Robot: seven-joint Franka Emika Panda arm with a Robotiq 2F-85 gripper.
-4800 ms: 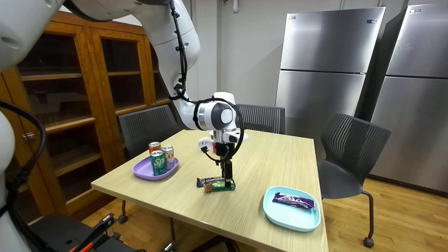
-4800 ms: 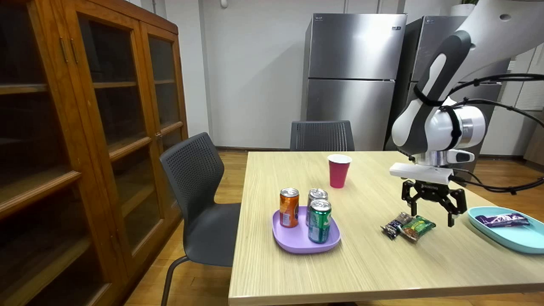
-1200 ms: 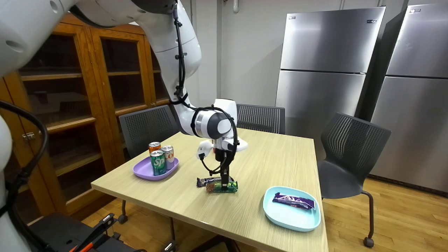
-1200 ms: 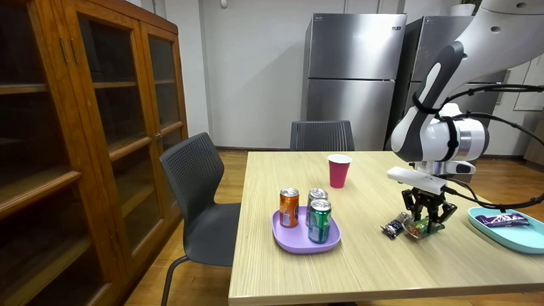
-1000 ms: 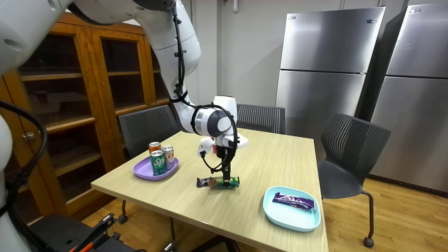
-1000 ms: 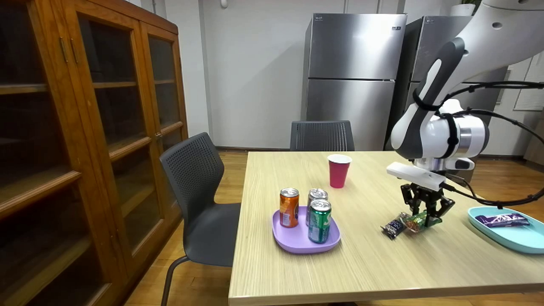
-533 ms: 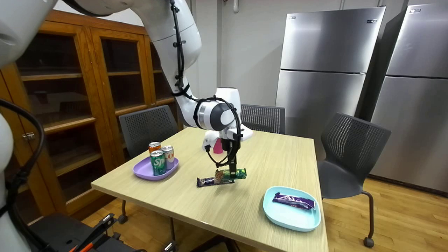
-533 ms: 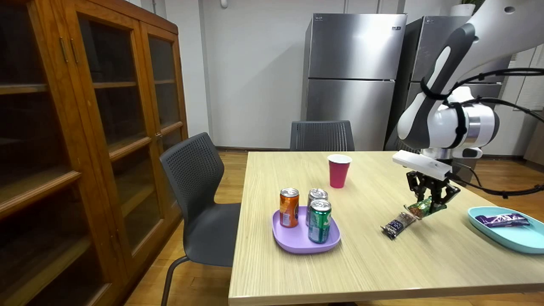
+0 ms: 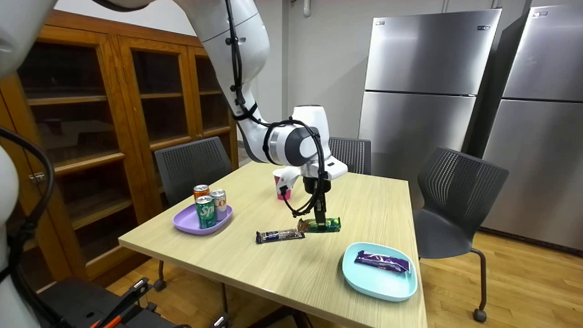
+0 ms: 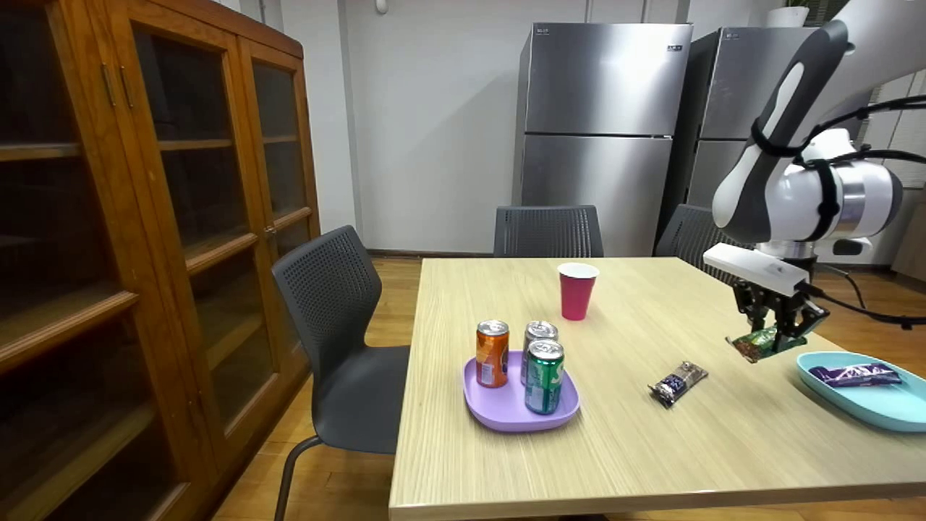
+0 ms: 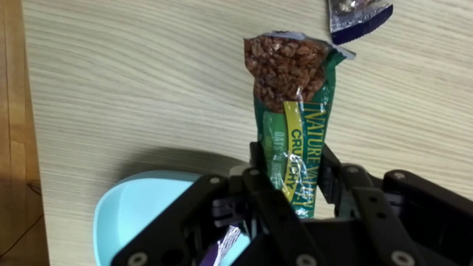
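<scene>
Listener: What are you holding out there?

Operator: From my remote seat, I am grasping a green granola bar (image 11: pixel 295 122) in the gripper (image 11: pixel 291 162). Its two black fingers (image 11: pixel 257 157) are pressing the wrapper from opposite sides. Along the wrapper, a yellow stripe is bearing the word "Crunchy."

Listener: Where is the bar hanging?

Operator: I am using the blue tray (image 9: pixel 378 284) as our landmark. The green granola bar is hanging above the pale wood-grain table (image 10: pixel 492 470), near the blue tray and outside its rim.

Listener: What else are you seeing?

Operator: Inside the blue tray, a purple bar (image 9: pixel 382 262) is lying flat. Farther from the blue tray than my grip, a dark bar (image 10: pixel 678 383) is resting on the tabletop. Well apart from the blue tray, a red cup (image 10: pixel 576 295) with a white rim is standing upright. Also well apart from it, a purple tray (image 10: pixel 503 410) is carrying three upright cans: an orange can (image 10: pixel 493 354), a green can (image 10: pixel 544 380) and a silver can (image 9: pixel 220 207). Near the blue tray, a dark chair (image 9: pixel 460 191) is standing at the table's edge.
</scene>
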